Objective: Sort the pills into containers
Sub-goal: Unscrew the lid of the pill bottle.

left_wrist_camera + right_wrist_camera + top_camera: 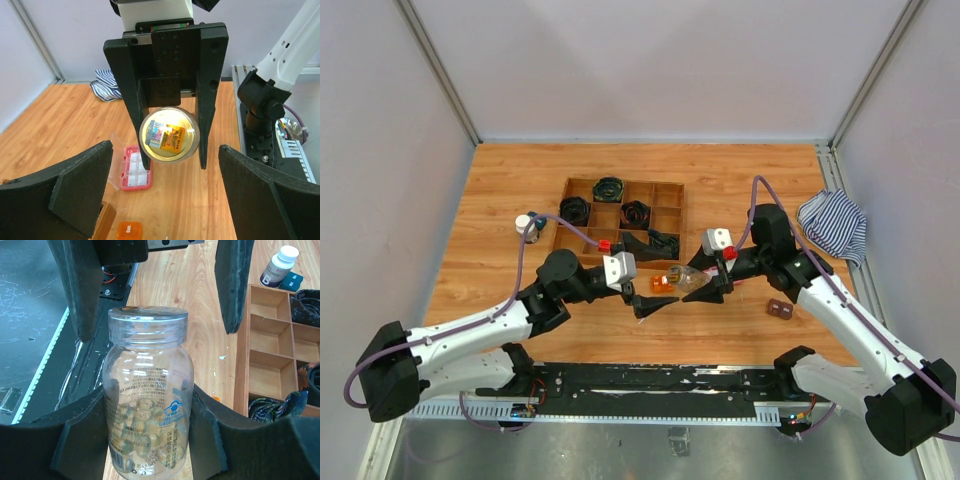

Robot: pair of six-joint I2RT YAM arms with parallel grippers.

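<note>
My right gripper (147,410) is shut on a clear vial (145,390) with a clear screw lid (147,315); pale yellow pills (142,440) lie in its lower part. My left gripper (165,160) stands open, facing the vial's lid end (169,134), and its fingers (82,295) sit on either side of the lid without touching it. In the top view both grippers meet over the table's middle, right gripper (705,290) and left gripper (652,300). A pink box (136,167) lies open on the table. The white bottle with a white cap (525,224) stands left of the tray.
A wooden compartment tray (668,200) with black coils sits behind the grippers. A small orange block (662,284) lies under them. A striped cloth (833,225) is at the right edge, and a small brown object (781,309) lies near the right arm.
</note>
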